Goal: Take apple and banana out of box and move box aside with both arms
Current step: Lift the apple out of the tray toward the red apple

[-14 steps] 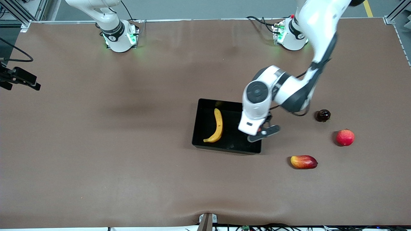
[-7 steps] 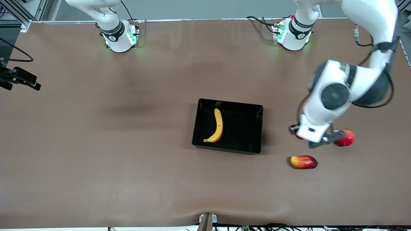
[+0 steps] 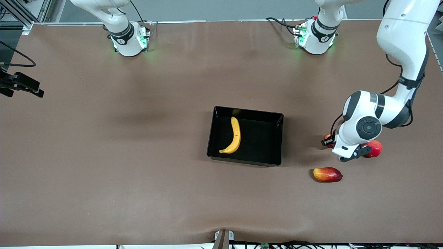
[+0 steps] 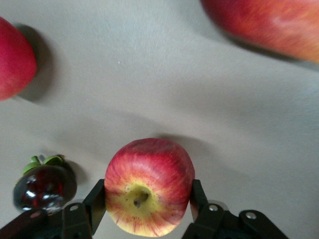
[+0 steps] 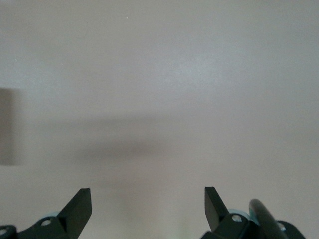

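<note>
Apple [image 4: 148,186] between left gripper [image 4: 148,206] fingers

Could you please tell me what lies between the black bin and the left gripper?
Nothing: the front view shows only bare table between the bin and the left gripper, which grips the apple.

White, rounded arm links with dark grey joint bands and a round grey cap; black cables; bases lit green; black fingers [image 4: 97,199] with small screws.
</note>
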`<action>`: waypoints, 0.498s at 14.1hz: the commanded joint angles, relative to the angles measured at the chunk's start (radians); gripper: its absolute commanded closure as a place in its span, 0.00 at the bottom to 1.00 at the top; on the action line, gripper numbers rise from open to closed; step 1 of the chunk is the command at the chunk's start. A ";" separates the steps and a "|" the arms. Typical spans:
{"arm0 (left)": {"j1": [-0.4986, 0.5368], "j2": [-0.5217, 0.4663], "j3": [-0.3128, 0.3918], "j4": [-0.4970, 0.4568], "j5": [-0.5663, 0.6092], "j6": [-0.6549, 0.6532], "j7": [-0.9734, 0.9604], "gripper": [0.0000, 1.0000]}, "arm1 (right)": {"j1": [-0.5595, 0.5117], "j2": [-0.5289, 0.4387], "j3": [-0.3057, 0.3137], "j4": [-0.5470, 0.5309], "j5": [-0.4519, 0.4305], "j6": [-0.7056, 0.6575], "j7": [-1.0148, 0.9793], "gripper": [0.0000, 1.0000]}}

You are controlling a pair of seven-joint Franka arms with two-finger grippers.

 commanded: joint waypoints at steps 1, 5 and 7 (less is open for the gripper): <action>0.000 0.004 -0.011 -0.003 0.024 0.022 -0.007 0.99 | -0.019 0.009 0.014 0.018 0.000 -0.016 -0.003 0.00; -0.008 0.012 -0.015 0.045 0.024 0.015 -0.025 0.00 | -0.016 0.013 0.014 0.018 0.000 -0.016 -0.003 0.00; -0.014 -0.029 -0.052 0.065 0.023 -0.022 -0.023 0.00 | -0.014 0.013 0.014 0.020 0.000 -0.016 -0.001 0.00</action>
